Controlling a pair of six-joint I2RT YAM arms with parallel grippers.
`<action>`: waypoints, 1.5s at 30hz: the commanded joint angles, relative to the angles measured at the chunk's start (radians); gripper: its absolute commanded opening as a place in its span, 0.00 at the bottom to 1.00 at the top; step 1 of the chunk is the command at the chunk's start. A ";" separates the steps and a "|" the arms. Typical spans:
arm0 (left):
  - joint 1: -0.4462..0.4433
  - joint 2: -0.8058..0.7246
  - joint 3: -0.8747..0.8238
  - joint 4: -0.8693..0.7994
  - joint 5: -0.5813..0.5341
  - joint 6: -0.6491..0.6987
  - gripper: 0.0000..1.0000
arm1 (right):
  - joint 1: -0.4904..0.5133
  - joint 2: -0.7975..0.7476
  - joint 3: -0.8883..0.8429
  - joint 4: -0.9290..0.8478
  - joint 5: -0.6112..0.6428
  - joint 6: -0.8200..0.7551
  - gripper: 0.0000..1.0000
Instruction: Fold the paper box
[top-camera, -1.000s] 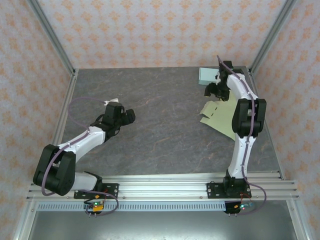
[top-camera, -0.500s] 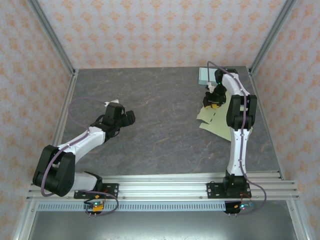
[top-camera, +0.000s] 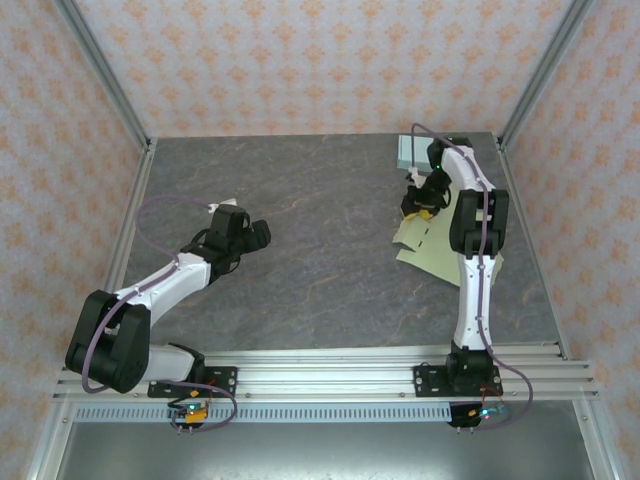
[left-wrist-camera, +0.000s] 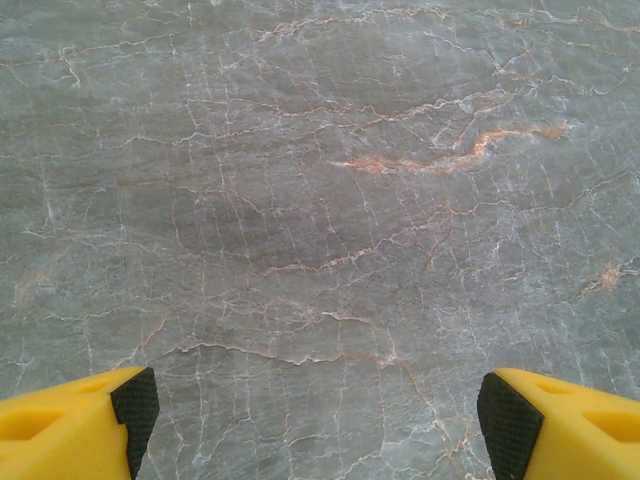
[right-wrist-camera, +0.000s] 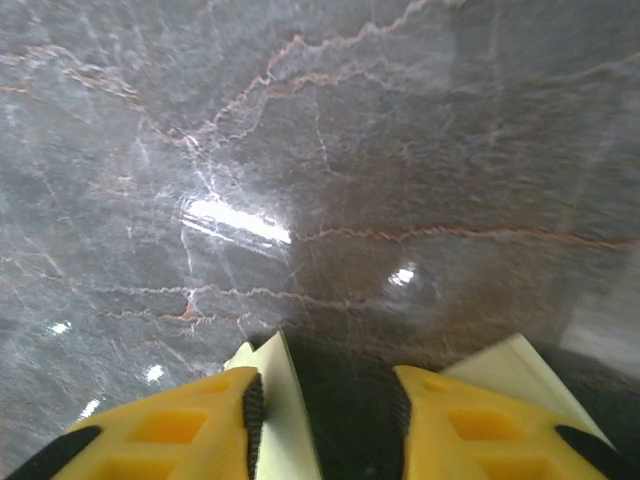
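- Our left arm (top-camera: 150, 290) reaches from its base at the near left toward the middle of the table (top-camera: 330, 280).
- Our left gripper (top-camera: 256, 235) hangs over bare marble, well apart from the box. In the left wrist view its yellow fingers (left-wrist-camera: 70, 430) sit at the two lower corners, jaws wide apart, with nothing between them but the veined grey surface.
- The middle of the table between the two arms is bare stone with pale and rust-coloured veins.
- The box (top-camera: 432, 250), a flat pale yellow-green sheet with flaps, lies on the table's right side, partly under our right arm (top-camera: 475, 270).
- A pale blue block (top-camera: 408, 150) sits at the far right corner, just beyond the box.
- Our right gripper (top-camera: 418, 200) is down at the far edge of the box, between the sheet and the blue block.
- In the right wrist view its jaws stand partly apart with a dark gap between them. One flap (right-wrist-camera: 285, 410) lies against the inner side of the left-hand finger, and another pale flap rises just outside the right-hand finger.
- We cannot tell whether these jaws are pinching the paper or only straddling it.
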 joint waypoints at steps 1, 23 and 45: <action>-0.007 0.008 0.052 -0.038 -0.008 -0.010 0.86 | -0.003 0.051 0.030 -0.063 -0.052 -0.028 0.32; -0.005 -0.049 0.129 0.095 0.374 0.106 0.85 | 0.137 -0.268 -0.077 0.333 -0.743 0.271 0.00; -0.047 0.084 0.250 0.142 0.901 0.069 0.44 | 0.404 -0.299 0.054 0.327 -0.883 0.204 0.00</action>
